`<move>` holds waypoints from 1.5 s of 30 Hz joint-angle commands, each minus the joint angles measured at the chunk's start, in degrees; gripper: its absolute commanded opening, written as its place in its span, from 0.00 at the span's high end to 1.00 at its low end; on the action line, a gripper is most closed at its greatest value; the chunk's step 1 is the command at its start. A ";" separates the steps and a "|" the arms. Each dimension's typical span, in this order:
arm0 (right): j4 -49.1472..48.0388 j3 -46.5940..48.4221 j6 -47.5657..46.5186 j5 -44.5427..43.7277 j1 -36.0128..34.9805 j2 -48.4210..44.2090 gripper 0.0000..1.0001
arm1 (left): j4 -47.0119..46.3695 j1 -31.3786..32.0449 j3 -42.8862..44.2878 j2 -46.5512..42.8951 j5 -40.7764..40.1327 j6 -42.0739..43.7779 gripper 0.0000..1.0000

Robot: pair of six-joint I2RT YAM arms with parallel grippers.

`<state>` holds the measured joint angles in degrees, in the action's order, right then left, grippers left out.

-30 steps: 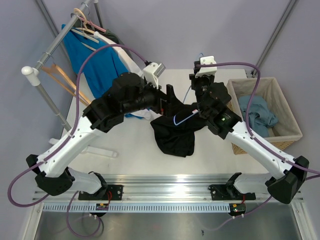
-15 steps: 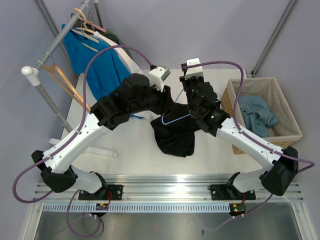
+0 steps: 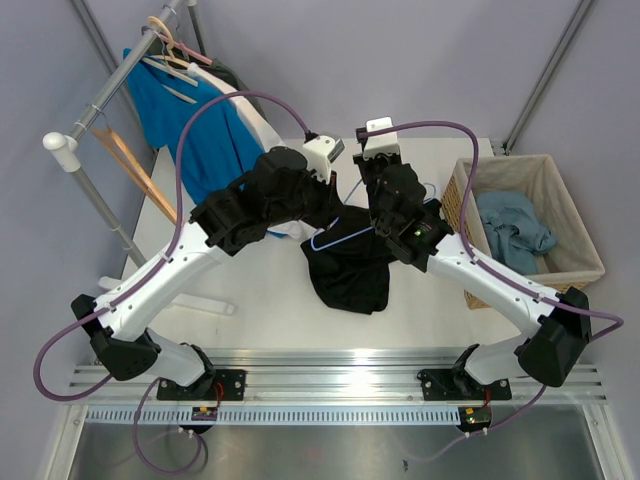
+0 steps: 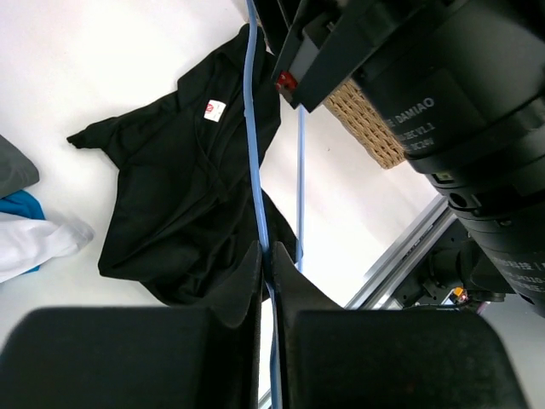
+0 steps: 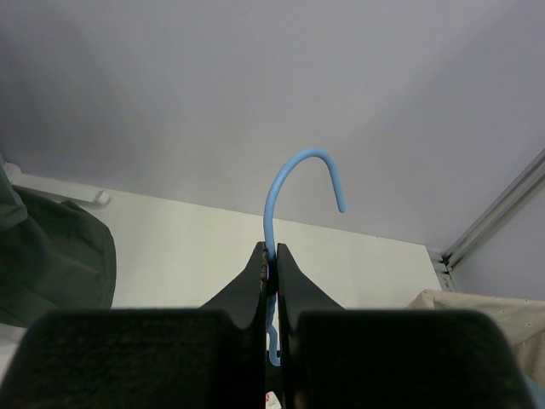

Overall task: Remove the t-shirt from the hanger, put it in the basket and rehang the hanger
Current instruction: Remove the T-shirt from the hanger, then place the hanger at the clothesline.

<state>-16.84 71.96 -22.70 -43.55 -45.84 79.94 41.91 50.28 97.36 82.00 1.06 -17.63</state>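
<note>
**A:** From above, where is the t-shirt (image 3: 352,270)?

**B:** It's black and crumpled on the white table (image 3: 260,300), about mid-width, under the two wrists. A stretch of the blue hanger (image 3: 340,238) shows against its far part. The left arm (image 3: 200,250) reaches in from the near left and the right arm (image 3: 480,270) from the near right. Both are bent at the elbow, and the wrists meet over the shirt. The fingertips are hidden from up there, so I cannot tell the jaws from that view.

**A:** And the left wrist camera?

**B:** That one shows them. The left gripper (image 4: 266,254) has its jaws pressed together on the hanger's thin blue wire. Beyond it the shirt lies dark on the table with its white neck tag (image 4: 215,109) showing. A wicker basket (image 4: 375,136) sits further right.

**A:** The right wrist?

**B:** Only this view shows the hook (image 5: 269,217), curving up free against the far wall. The right gripper (image 5: 271,256) is pinching the stem just below the curve, fingers aimed away from the bases.
</note>
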 commanded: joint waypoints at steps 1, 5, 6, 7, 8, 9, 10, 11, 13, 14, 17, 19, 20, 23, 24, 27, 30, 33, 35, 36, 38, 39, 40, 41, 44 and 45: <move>-0.74 2.74 1.08 0.04 -1.09 -0.14 1.00 | -2.27 0.43 -0.33 -0.87 0.52 0.75 1.00; 1.02 3.00 3.62 2.15 -1.09 -1.01 1.00 | -2.88 0.43 -1.91 -1.75 0.35 -0.82 1.00; 2.33 3.18 4.24 2.94 -1.09 -1.36 1.00 | -3.24 0.43 -2.43 -2.27 0.26 -1.35 1.00; 3.47 3.97 4.94 3.55 -1.09 -1.37 0.97 | -3.67 0.43 -3.74 -2.80 0.35 -1.70 1.00; 4.53 4.41 6.51 4.26 -1.09 -1.72 0.91 | -4.55 0.43 -4.45 -3.33 0.35 -2.49 1.00; 6.97 4.94 7.48 5.65 -1.09 -1.81 0.71 | -4.91 0.43 -4.98 -4.29 0.26 -2.93 1.00; 8.21 5.98 8.45 6.45 -1.18 -1.98 0.63 | -5.08 0.43 -5.42 -4.74 0.08 -3.29 1.00; 9.18 6.34 10.46 7.07 -1.09 -2.33 0.56 | -5.17 0.43 -6.04 -5.18 -0.44 -3.90 1.00; 12.26 7.40 13.54 8.91 -1.09 -2.95 0.37 | -5.08 0.43 -6.83 -6.66 -0.62 -4.69 1.00; 13.14 7.75 14.34 9.44 -1.09 -3.47 0.33 | -5.17 0.52 -8.05 -7.37 -1.58 -5.39 1.00; 15.96 7.84 17.41 11.12 -1.09 -5.23 0.17 | -5.08 0.52 -10.43 -9.82 -3.16 -5.66 1.00; 18.67 7.40 18.82 12.61 -1.09 -6.37 0.11 | -5.09 0.52 -13.59 -11.67 -4.13 -5.93 1.00; 19.30 7.23 20.05 13.05 -1.09 -7.77 0.04 | -5.00 0.52 -14.91 -13.95 -5.27 -6.01 1.00; 20.53 5.91 21.12 13.15 -1.18 -11.02 0.00 | -5.00 0.52 -21.22 -19.21 -8.34 -6.10 1.00; 20.27 5.12 21.12 12.27 -1.09 -11.82 0.00 | -5.00 0.43 -22.38 -20.63 -8.88 -6.10 1.00; 20.09 4.33 21.29 9.72 -1.09 -14.37 0.00 | -4.82 0.52 -25.37 -26.33 -10.11 -6.36 1.00; 21.32 4.68 21.91 8.83 -1.09 -15.60 0.01 | -4.21 0.61 -28.10 -29.95 -10.81 -7.07 1.00; 21.85 4.50 22.35 9.10 -1.09 -16.83 0.00 | -3.42 0.52 -29.77 -34.52 -11.96 -7.60 1.00; 22.11 4.41 22.35 9.27 -1.09 -17.45 0.00 | -2.89 0.52 -30.47 -35.76 -12.66 -7.77 1.00; 22.55 4.41 22.35 9.36 -1.18 -17.54 0.00 | -2.71 0.52 -30.56 -36.29 -12.92 -7.77 1.00; 22.99 4.59 22.35 9.27 -1.18 -17.72 0.01 | -2.71 0.52 -30.65 -38.31 -14.15 -8.03 1.00; 23.43 4.68 22.35 9.19 -1.09 -17.80 0.00 | -2.71 0.52 -30.65 -38.92 -15.03 -8.12 1.00; 23.69 4.85 22.35 9.10 -1.09 -17.72 0.01 | -2.45 0.52 -30.57 -39.71 -16.25 -8.21 1.00; 23.87 4.85 22.35 9.10 -1.09 -17.89 0.00 | -1.58 0.52 -30.39 -41.03 -19.22 -8.47 1.00; 24.31 4.85 22.35 9.01 -1.09 -18.77 0.01 | 1.93 0.43 -29.07 -43.14 -25.47 -8.74 1.00; 24.40 4.77 22.35 8.83 -1.09 -18.94 0.00 | 2.73 0.52 -28.64 -43.84 -26.45 -8.83 1.00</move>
<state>7.09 76.55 -0.97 -33.50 -46.37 62.83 43.03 50.57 66.94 40.42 -17.26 -25.41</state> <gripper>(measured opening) 0.993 0.016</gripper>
